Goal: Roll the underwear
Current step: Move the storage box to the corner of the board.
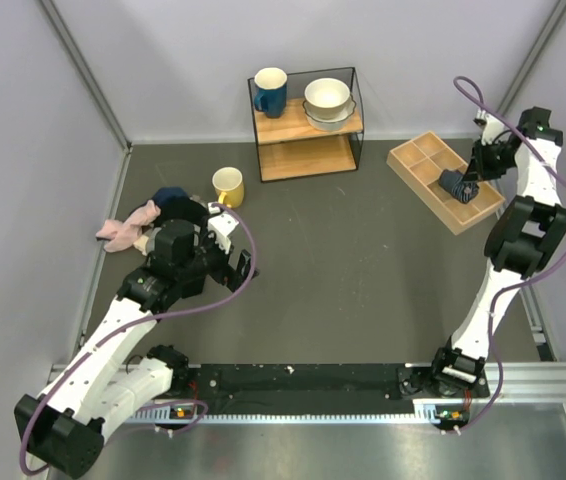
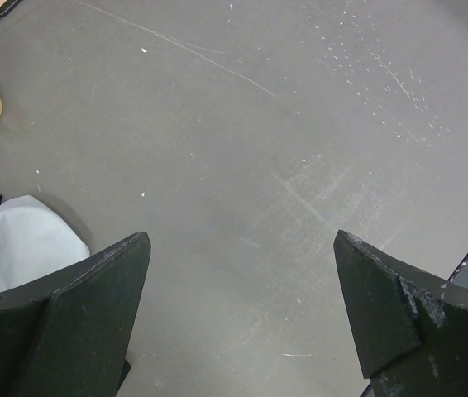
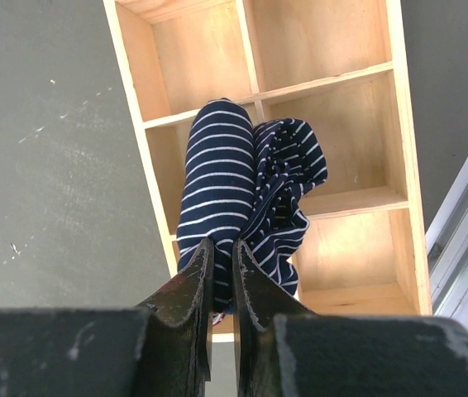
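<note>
Scuffed dark grey tabletop. Divided wooden tray at upper right of overhead view. Underwear over tray's middle compartments, bunched into loose navy roll. Touching tray or not, cannot tell. Right wrist view shows thin white stripes and folds. Right claw pinching fabric. Left claw spread wide over bare tabletop. Pale cloth at left edge of its view.

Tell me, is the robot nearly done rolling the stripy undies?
Nearly. The navy white-striped fabric underwear already looks bundled into a roll. The right claw is shut on it over the divided wooden tray. The left claw is open, holding nothing. Left to do: probably just letting go.
</note>
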Robot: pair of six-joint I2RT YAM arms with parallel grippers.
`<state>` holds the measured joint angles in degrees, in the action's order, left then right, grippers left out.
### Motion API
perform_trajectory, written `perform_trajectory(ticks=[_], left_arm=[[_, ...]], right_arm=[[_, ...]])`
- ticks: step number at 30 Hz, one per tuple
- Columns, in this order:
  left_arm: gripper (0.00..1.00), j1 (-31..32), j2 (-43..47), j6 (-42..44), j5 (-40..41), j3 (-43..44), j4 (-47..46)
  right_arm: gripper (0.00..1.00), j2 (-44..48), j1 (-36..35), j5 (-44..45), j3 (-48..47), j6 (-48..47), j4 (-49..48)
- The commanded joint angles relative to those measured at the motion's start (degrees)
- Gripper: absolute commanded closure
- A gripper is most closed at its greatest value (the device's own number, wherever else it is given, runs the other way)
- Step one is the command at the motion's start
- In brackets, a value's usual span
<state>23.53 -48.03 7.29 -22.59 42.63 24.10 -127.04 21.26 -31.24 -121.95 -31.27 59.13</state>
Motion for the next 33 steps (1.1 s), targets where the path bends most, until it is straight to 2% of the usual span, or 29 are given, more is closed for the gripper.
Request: perform_trajectory(ticks=[1,9,14,19,26,33], left_arm=[[0.01,-0.5,-0.04,0.45,0.0,-0.09,-1.42],[0.01,-0.5,0.22,0.45,-0.35,-0.09,-1.33],[0.01,-0.5,0.4,0.53,-0.53,-0.09,-1.33],[0.01,-0.5,0.48,0.53,-0.7,-0.01,-1.33],[0.01,-0.59,0.66,0.45,-0.88,-0.01,-1.33],[0.01,-0.59,0.74,0.53,-0.79,-0.01,-1.33]], right_arm=[[1.0,2.06,-0.78,0.57,-2.42,3.13,-2.97],[1.0,6.19,-1.39,1.62,5.84,12.01,-10.34],[1.0,7.42,-1.83,6.28,10.58,16.05,-14.21],[1.0,10.85,-1.83,10.66,15.86,23.95,-20.54],[1.0,12.96,-2.62,17.35,18.67,34.51,-23.17],[1.0,13.31,-3.94,17.71,20.7,41.36,-26.08]])
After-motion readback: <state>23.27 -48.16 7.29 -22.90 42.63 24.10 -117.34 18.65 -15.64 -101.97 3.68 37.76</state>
